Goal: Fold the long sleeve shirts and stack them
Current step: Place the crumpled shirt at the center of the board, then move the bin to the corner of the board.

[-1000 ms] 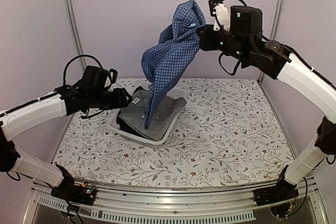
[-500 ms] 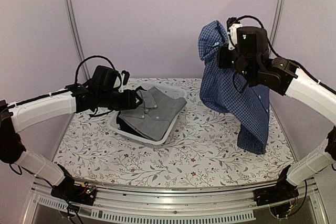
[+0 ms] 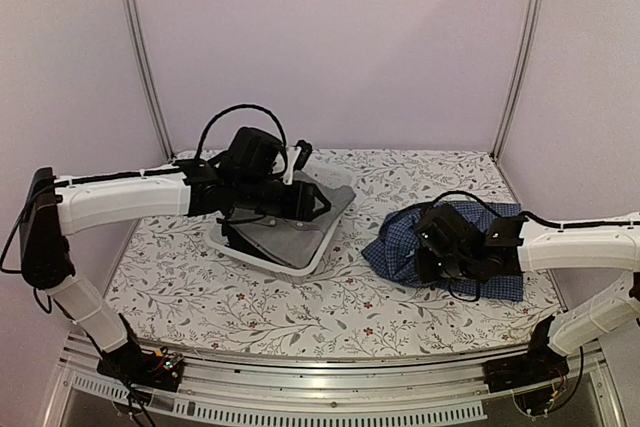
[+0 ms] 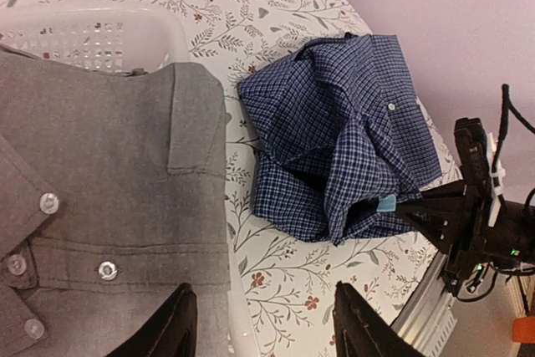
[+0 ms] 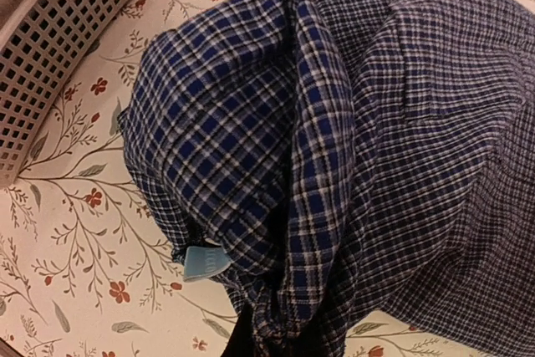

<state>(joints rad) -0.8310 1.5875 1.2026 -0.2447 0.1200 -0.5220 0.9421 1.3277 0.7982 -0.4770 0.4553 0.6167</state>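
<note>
The dark blue checked shirt [image 3: 455, 237] lies crumpled on the table at the right. It also shows in the left wrist view [image 4: 343, 140] and fills the right wrist view [image 5: 334, 140]. My right gripper [image 3: 440, 250] is low at its near left side, shut on bunched cloth [image 5: 284, 340]. The grey shirt [image 3: 300, 217] lies in the white basket [image 3: 235, 247], its collar and buttons in the left wrist view [image 4: 100, 190]. My left gripper [image 3: 312, 203] hovers over the grey shirt's right edge, open and empty [image 4: 267, 328].
The white mesh basket stands left of centre on the floral tablecloth; its wall shows in the right wrist view [image 5: 58, 39]. The right arm's gripper shows in the left wrist view [image 4: 460, 219]. Frame posts stand at the back corners.
My right arm swung the blue shirt from high above the basket down onto the table at the right. My left arm reached further right over the basket.
</note>
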